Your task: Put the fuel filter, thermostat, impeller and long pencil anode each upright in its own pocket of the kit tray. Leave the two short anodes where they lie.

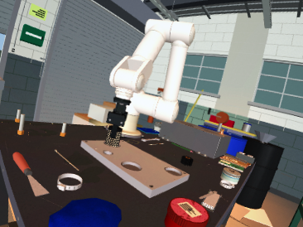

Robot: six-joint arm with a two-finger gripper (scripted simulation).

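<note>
In the middle of the dark workbench lies the tan kit tray [134, 165] with round pockets along it. At its far left end my gripper [113, 131] points straight down and grips a perforated cylinder, the fuel filter [112, 138], standing upright with its bottom at the tray's rear pocket. A small black impeller [187, 160] sits on the bench to the right of the tray. Three pencil anodes with orange bases stand at the bench's left: one [63, 129] nearer the tray, two [20, 122] by the far left edge. I cannot make out the thermostat.
Left of the tray a thin rod [66, 160], a hose clamp ring [69, 181] and a red-handled scraper [27, 169] lie on the bench. A blue lump [85, 213] and a red canister [186, 212] sit at the near edge. A grey box [194, 138] stands behind the tray.
</note>
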